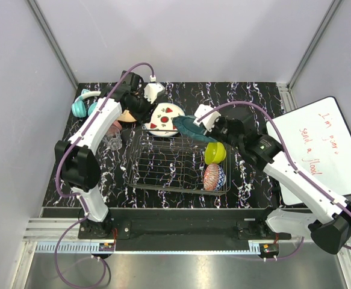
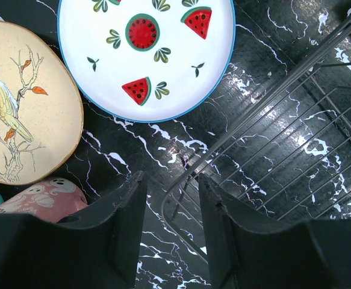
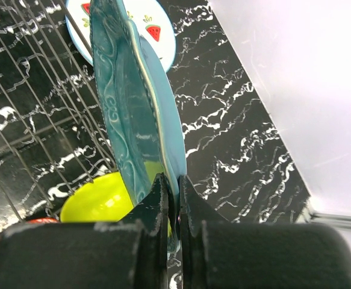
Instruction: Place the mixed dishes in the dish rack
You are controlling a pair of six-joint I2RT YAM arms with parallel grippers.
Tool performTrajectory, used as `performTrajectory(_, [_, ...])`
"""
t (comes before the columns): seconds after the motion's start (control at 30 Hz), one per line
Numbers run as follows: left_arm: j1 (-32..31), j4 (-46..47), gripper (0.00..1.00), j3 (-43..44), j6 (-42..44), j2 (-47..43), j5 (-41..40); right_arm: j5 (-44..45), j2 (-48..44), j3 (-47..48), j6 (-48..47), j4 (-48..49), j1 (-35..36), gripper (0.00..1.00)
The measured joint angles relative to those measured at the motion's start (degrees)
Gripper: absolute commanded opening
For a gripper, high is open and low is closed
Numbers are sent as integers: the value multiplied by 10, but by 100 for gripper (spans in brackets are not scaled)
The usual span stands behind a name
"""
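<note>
Claws differ; right claw pinched shut on teal plate, plate upright mid-frame, rack at left; left claw open, empty, bottom centre; bird plate clear only in left wrist view

The tabletop is glossy black with white marble veining, and the dish rack is thin dark metal wire. The teal plate has a shiny glaze over raised swirls; the white watermelon-print plate is smooth and glossy, the tan floral plate duller
</note>
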Motion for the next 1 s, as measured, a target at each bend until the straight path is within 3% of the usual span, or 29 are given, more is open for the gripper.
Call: performTrajectory(1.0, [0, 9, 43, -26, -9, 5, 0, 75, -34, -57, -103, -1, 97, 0])
